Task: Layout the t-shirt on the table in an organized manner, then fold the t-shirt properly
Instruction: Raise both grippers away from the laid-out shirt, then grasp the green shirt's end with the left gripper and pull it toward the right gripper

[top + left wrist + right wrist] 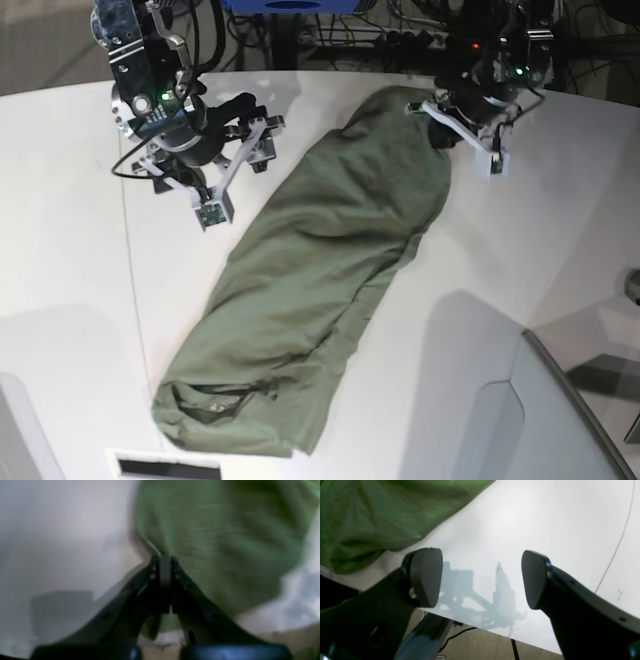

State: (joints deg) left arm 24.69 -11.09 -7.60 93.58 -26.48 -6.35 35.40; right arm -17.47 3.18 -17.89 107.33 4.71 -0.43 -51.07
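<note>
T-shirt (pixel 310 290): we saw the olive-green garment lying on the table as a long, rumpled band, running from about 1 o'clock near the far edge down to about 7 o'clock near the front edge in the base view; its collar end lay bunched at the 7 o'clock end.

Table (pixel 70 300): we found it white and smooth, with a thin curved seam line showing at the right of the right wrist view.

Left gripper (pixel 165 565): we saw its jaws clenched together on a pinch of the t-shirt's cloth, at the shirt's 1 o'clock end in the base view; in the left wrist view, which was blurred, the green fabric spread from the closed tips toward 12 and 2 o'clock, and a little cloth showed below the tips between the fingers.

Right gripper (pixel 482 577): we saw its jaws standing wide apart and grasping nothing, with only bare white table between the pads.

Shirt relative to the right jaws: we saw the cloth at about 10 o'clock of them in the right wrist view, near but not between them; whether it touched the nearer finger we could not tell.

Right gripper in the base view (pixel 212 190): it hung at about 10 o'clock of the shirt's middle, just beside the cloth's long edge.
</note>
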